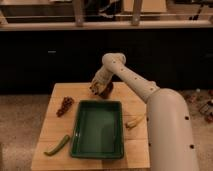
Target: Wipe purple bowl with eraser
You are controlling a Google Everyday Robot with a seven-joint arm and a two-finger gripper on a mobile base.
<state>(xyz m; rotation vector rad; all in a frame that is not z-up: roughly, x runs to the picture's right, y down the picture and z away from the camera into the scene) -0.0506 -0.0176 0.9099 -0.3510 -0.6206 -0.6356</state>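
observation: the robot's white arm (150,92) reached from the lower right of the frame up to a bend at upper centre, then dropped to the far edge of the pale wooden desk (55,125). the claw (99,86) was held above the desk at that edge, just left of the small round dark purple bowl (106,90) and not touching it. this posture suited moving over and pressing down into the bowl for wiping.

claw state: it was shut; whether it was gripping something thin could not be told. the small pale eraser could not be told apart from the claw's own light parts. judged from the task, it was probably carried there, but this was unconfirmed.

surroundings: a large green rectangular plastic tray (97,129) filled the centre of the desk, just in front of the bowl. a reddish-brown lumpy cluster (65,105) lay left of the tray. a long green pod-shaped piece (57,145) lay at the lower left, and a yellow curved piece (134,121) lay beside the tray's right rim. all three were well apart from the bowl and so out of the wiping path.

risk: the bowl stood near the desk's far edge, so a sideways stroke could push it off.
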